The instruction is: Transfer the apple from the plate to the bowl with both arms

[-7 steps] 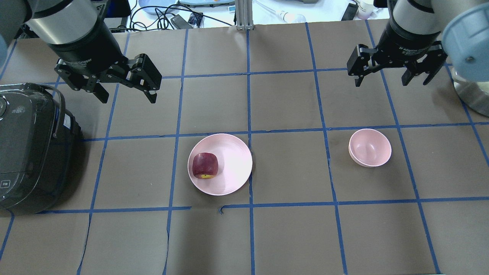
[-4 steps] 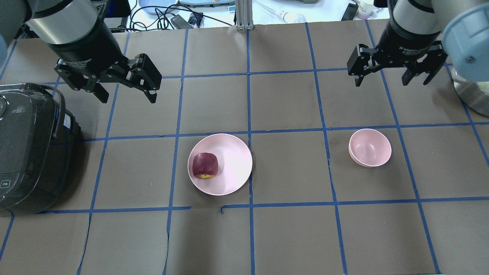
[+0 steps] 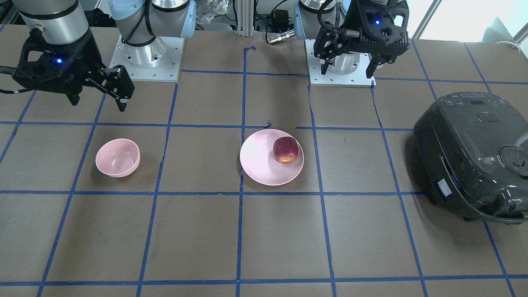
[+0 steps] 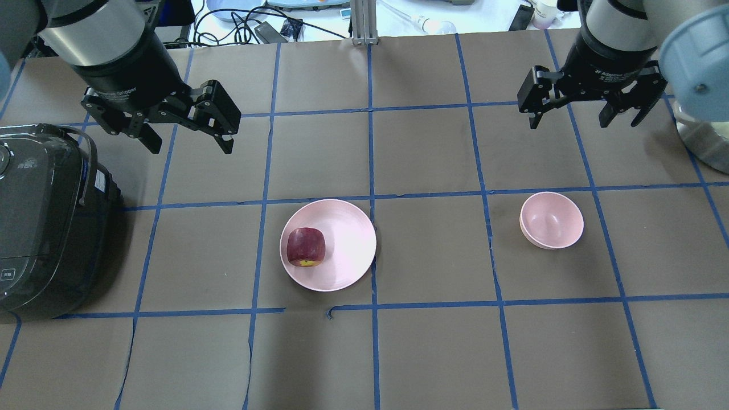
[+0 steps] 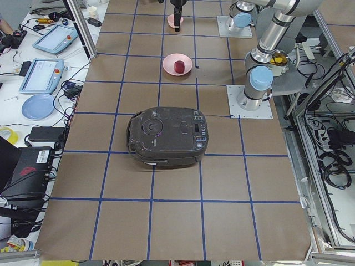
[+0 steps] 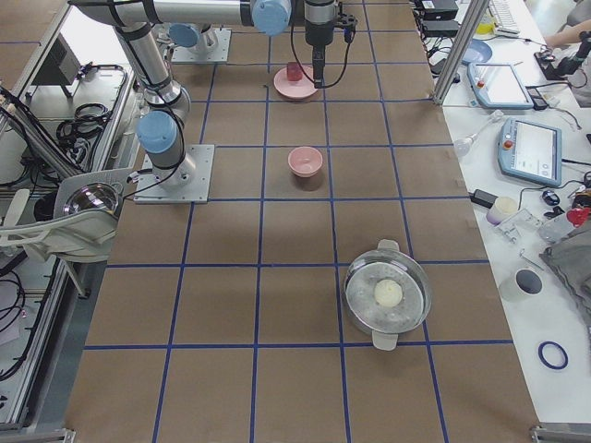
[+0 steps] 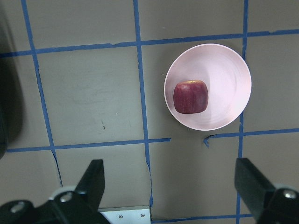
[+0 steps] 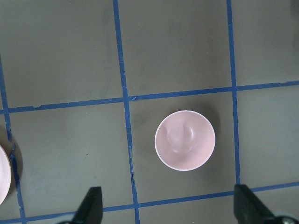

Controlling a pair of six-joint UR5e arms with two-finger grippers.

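Note:
The dark red apple (image 4: 306,246) lies on the left part of the pale pink plate (image 4: 347,239) near the table's middle; both show in the front view, apple (image 3: 285,150) on plate (image 3: 260,163), and in the left wrist view, apple (image 7: 190,96) on plate (image 7: 224,88). The small pink bowl (image 4: 551,220) stands empty to the right, also seen in the front view (image 3: 117,157) and the right wrist view (image 8: 185,140). My left gripper (image 4: 188,139) hangs open and empty high above the table, left of and behind the plate. My right gripper (image 4: 584,114) hangs open and empty above the area behind the bowl.
A dark grey rice cooker (image 4: 45,222) sits at the table's left edge. A steel pot (image 6: 388,295) with a white ball inside stands at the right end. Blue tape lines grid the brown table. Cables and devices lie beyond the far edge.

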